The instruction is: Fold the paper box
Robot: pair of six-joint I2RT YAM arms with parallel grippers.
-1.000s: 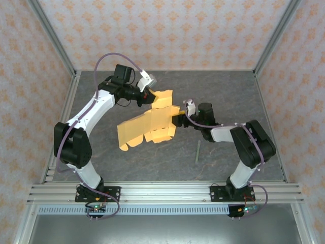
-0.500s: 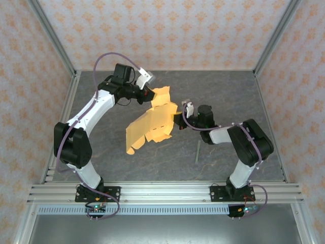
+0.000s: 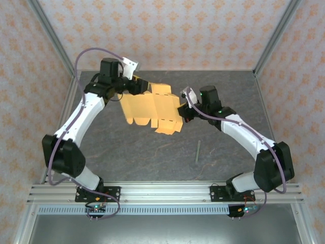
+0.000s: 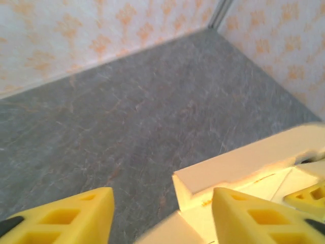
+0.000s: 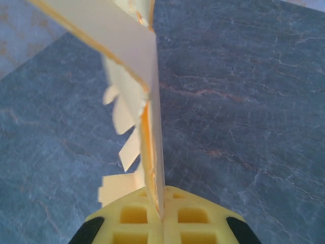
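Observation:
The paper box is a flat light-orange die-cut sheet held above the grey table between the two arms. My right gripper is shut on its right edge. In the right wrist view the card stands edge-on, pinched between the yellow fingers of that gripper. My left gripper is at the sheet's upper left corner. In the left wrist view this gripper is open, its fingers wide apart. A corner of the paper box lies in the gap, close to the right-hand finger.
A thin greenish stick lies on the grey table to the right of centre, between the two arms. Patterned walls and metal frame posts close the sides and back. The rail with both arm bases runs along the near edge.
Both arms have risen and moved back, and the sheet has swung up and spread flatter. The left gripper has opened off the sheet's corner. The right gripper still holds it.

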